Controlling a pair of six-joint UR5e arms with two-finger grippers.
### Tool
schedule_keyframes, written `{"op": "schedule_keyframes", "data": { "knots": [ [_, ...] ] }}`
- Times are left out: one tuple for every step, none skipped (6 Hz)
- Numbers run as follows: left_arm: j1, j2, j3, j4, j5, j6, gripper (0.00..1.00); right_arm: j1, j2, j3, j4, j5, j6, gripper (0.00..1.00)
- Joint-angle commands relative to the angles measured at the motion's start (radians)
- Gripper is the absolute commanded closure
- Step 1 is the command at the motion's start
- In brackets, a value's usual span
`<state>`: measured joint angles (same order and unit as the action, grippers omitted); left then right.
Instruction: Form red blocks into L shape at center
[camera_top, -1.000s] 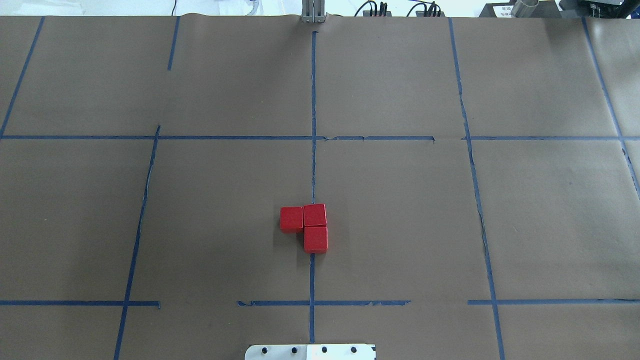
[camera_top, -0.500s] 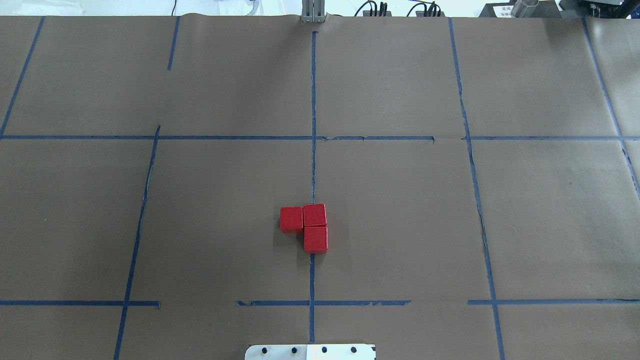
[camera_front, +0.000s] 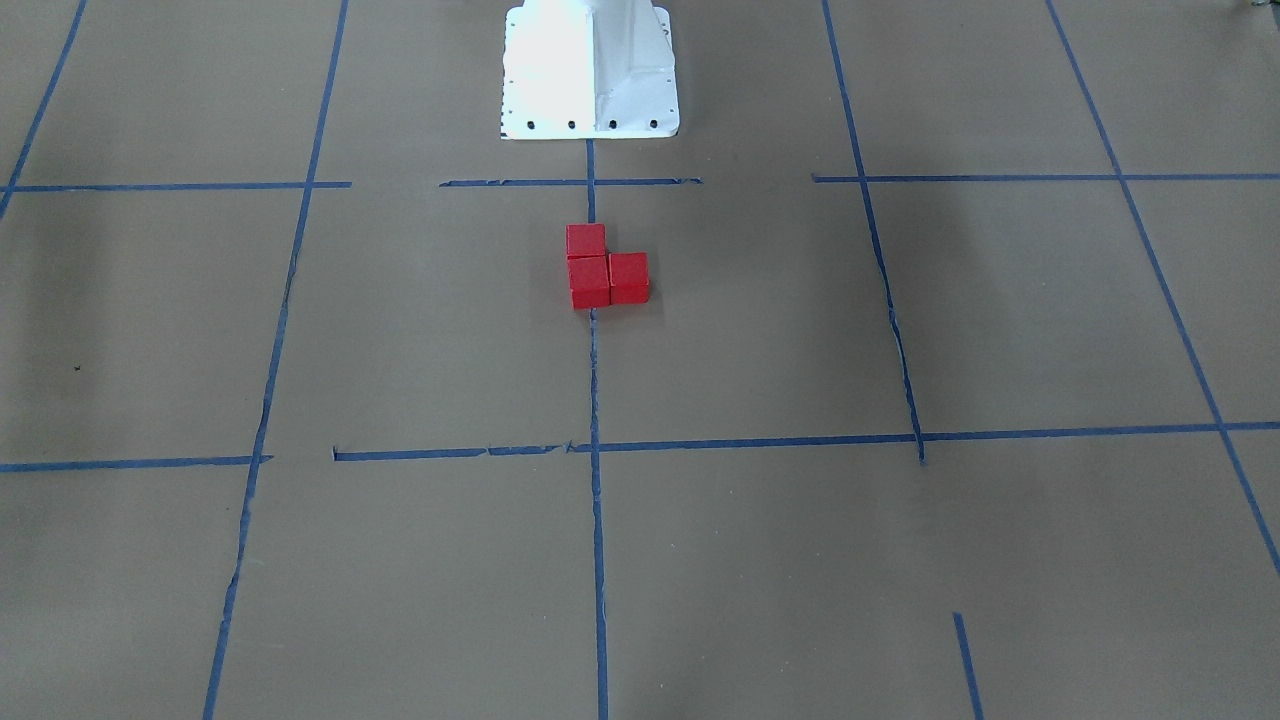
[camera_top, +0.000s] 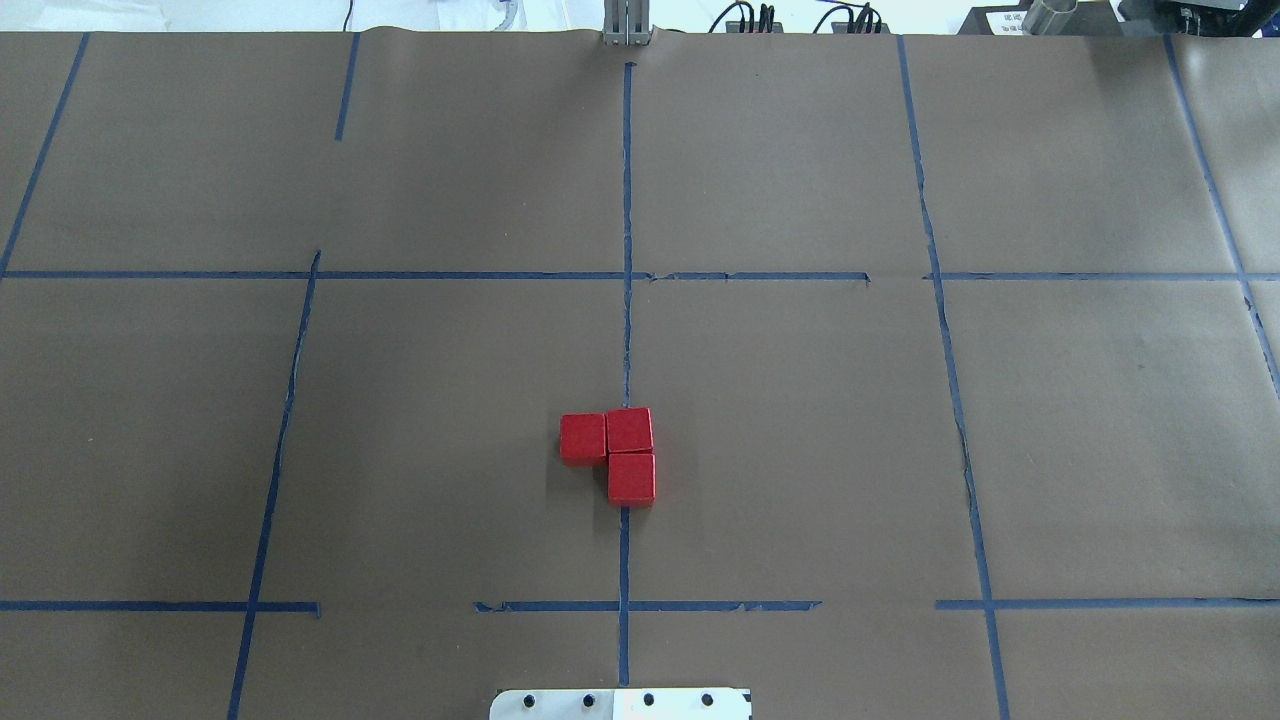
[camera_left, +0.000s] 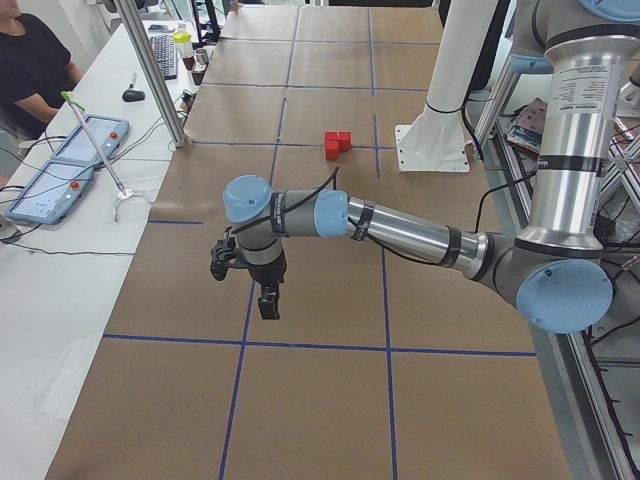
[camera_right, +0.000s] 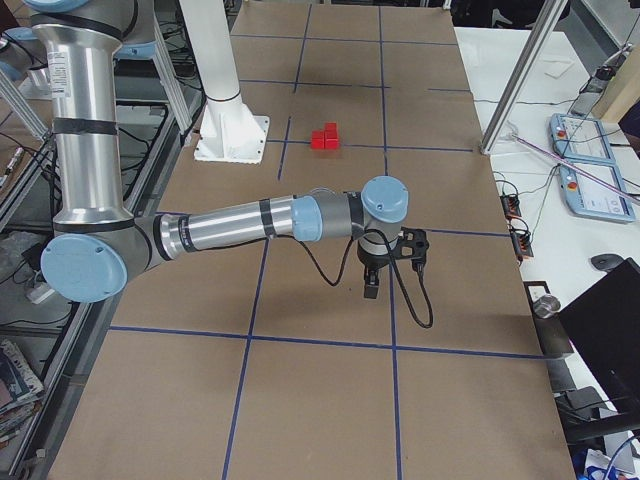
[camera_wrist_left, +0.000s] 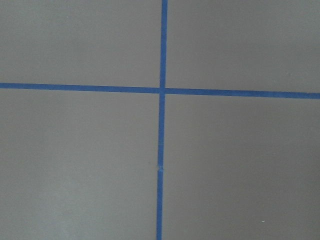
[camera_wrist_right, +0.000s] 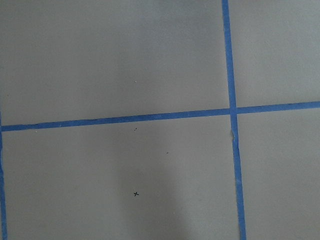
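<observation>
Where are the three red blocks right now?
In the overhead view the red blocks sit touching in an L on the central blue tape line, toward the base plate.

We log an aluminium post (camera_left: 152, 75): keyboard (camera_left: 164, 58) just behind it, teach pendants (camera_left: 92, 140) left of it, seated operator (camera_left: 30, 60) beyond those.

Between the earlier overhead pictures and the present one I find no change at all. The red blocks (camera_top: 629, 432) keep the same L outline at the same place on the counter (camera_top: 800, 400), across the blue tape line (camera_top: 627, 200). The left gripper (camera_left: 266, 300) and the right gripper (camera_right: 372, 285) show only in the side views, which have no earlier picture, so whether they have moved cannot be told.
</observation>
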<state>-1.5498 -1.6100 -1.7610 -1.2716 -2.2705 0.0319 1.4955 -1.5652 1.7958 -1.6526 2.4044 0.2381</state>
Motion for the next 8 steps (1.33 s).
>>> {"op": "schedule_keyframes", "data": {
  "knots": [
    [-0.016,0.068,0.073,-0.090,-0.077,0.039,0.00,-0.001,-0.016,0.031,0.000,0.034,0.001,0.00],
    [-0.016,0.076,0.093,-0.113,-0.107,0.031,0.00,-0.001,-0.013,0.022,-0.004,0.030,-0.002,0.00],
    [-0.016,0.077,0.081,-0.098,-0.154,0.025,0.00,-0.001,-0.012,0.023,-0.010,0.030,-0.002,0.00],
    [-0.018,0.123,0.065,-0.113,-0.197,0.016,0.00,0.000,-0.016,0.031,-0.012,0.022,-0.002,0.00],
    [-0.018,0.116,0.037,-0.114,-0.187,0.016,0.00,-0.032,-0.003,-0.005,-0.010,-0.025,-0.003,0.00],
    [-0.018,0.090,0.037,-0.112,-0.187,0.017,0.00,-0.032,-0.015,-0.007,-0.010,-0.048,-0.005,0.00],
    [-0.018,0.061,0.040,-0.112,-0.172,0.017,0.00,-0.021,-0.033,0.005,-0.010,-0.038,-0.005,0.00],
    [-0.019,0.065,0.022,-0.114,-0.140,0.017,0.00,-0.015,-0.054,0.031,-0.009,-0.037,-0.005,0.00]
  ]
}}
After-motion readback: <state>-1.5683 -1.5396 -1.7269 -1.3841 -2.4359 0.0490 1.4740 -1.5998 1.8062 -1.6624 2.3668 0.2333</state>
